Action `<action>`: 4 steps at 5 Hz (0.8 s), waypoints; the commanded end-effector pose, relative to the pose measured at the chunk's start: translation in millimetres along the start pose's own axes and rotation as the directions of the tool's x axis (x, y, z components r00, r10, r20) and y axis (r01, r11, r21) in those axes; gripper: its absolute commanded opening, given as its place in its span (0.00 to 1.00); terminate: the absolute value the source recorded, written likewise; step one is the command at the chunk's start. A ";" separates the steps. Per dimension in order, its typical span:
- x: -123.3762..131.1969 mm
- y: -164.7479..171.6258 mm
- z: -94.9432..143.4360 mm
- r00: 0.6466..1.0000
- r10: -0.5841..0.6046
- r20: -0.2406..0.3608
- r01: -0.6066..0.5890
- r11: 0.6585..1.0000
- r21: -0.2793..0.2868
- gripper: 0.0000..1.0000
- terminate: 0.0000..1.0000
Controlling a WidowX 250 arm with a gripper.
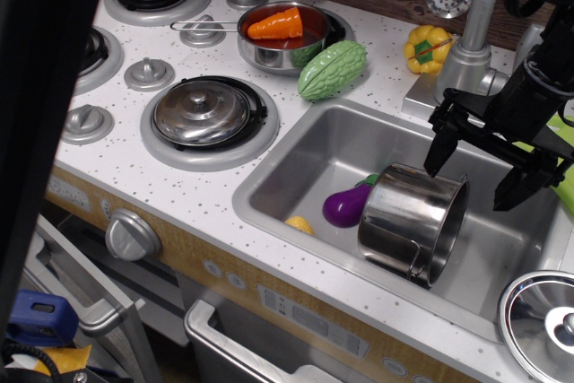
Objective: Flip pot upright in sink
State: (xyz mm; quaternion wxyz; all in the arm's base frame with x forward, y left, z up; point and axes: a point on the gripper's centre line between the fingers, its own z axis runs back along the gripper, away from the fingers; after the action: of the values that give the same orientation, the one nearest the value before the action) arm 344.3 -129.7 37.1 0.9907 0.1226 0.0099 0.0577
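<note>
1. Claw [485, 161] hanging over right part of sink [296, 163], fingers apart, holding nothing, above and just right of pot [411, 222].
2. Left finger [440, 143] poised just over pot's upper rim; touching or not, cannot tell. Right finger [516, 187] clear of pot, over right side of basin.
3. Arm behind claw black and blurred, cut off at right edge.
4. Pot lying on its side in sink, mouth facing right; inside hard to see, one wire handle visible low in front.
5. Eggplant [347, 205] just left of pot's base, its far end hidden behind pot.
6. Small yellow piece [301, 224] near sink's front wall, too little visible to name.
7. Lid [549, 321] at bottom right, cut off by frame.
8. Dark blurred shape covering left edge.
</note>
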 end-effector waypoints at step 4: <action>-3.4 -14.8 -10.3 0.995 -0.046 0.092 0.013 0.942 0.335 1.00 0.00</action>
State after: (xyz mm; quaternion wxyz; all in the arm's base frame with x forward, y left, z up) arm 335.3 -134.8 5.1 0.9475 0.3195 -0.0080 0.0133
